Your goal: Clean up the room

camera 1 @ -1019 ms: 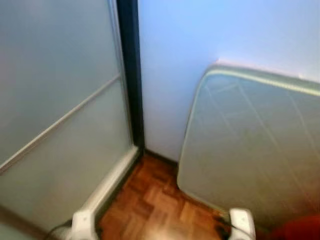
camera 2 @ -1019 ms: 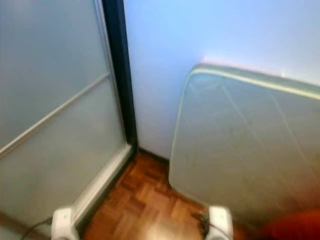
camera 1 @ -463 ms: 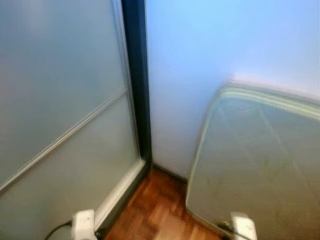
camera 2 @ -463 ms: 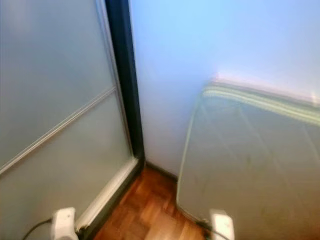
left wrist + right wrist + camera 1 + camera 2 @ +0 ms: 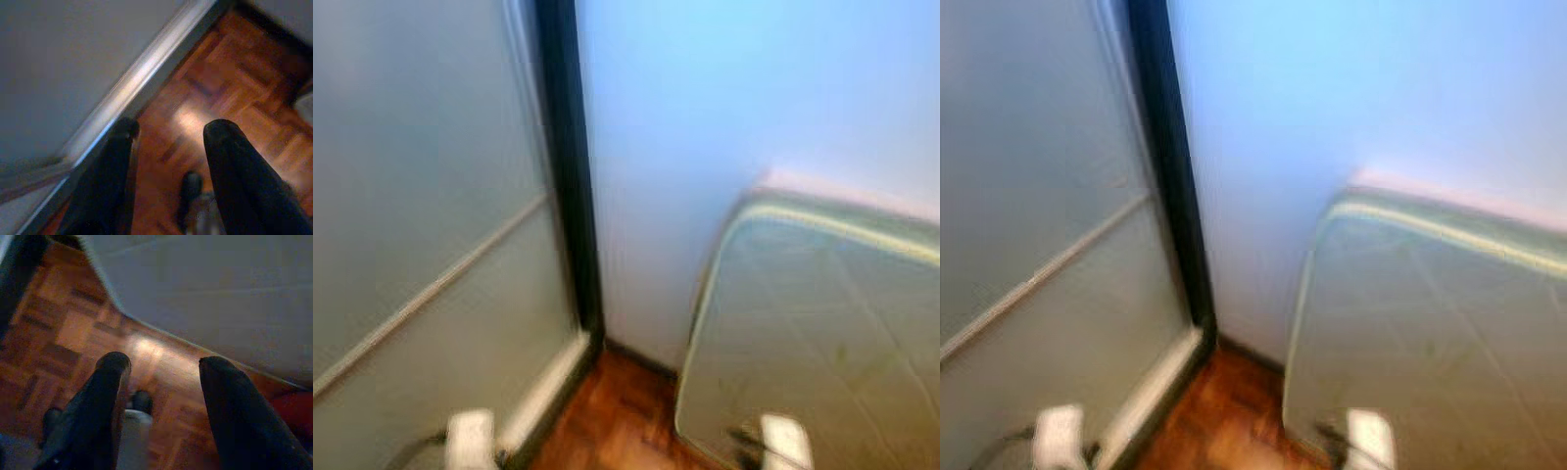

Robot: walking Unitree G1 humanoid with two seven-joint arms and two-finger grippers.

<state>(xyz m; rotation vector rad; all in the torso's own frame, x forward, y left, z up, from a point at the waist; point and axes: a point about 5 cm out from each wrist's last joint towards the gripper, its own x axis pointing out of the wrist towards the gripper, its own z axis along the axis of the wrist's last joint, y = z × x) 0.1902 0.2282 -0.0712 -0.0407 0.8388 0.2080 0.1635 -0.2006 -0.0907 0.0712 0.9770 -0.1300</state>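
**Parquet corner, both grippers hanging open**

Parquet floor (image 5: 622, 431) shows as a narrow wedge in the left eye view, blurred, running into the corner where the pale wall (image 5: 705, 127) meets a dark door frame (image 5: 570, 176). On the far side of that frame from the wall stands a frosted sliding panel (image 5: 421, 196) with a thin rail slanting across it. On the wall's side, a grey-green mattress (image 5: 813, 343) stands on edge, its rounded corner near the frame and its back against the wall.

The right eye view gives the same corner, the frame again between panel and mattress.

In the left wrist view the left gripper (image 5: 168, 129) hangs above the parquet with its two black fingers (image 5: 110, 166) spread apart and nothing between them; the panel's pale bottom track (image 5: 142, 78) runs just beside it.

In the right wrist view the right gripper (image 5: 161, 362) is likewise spread and holds nothing, above the parquet near the mattress's lower edge. A red thing (image 5: 293, 411), too blurred to name, lies by that edge.
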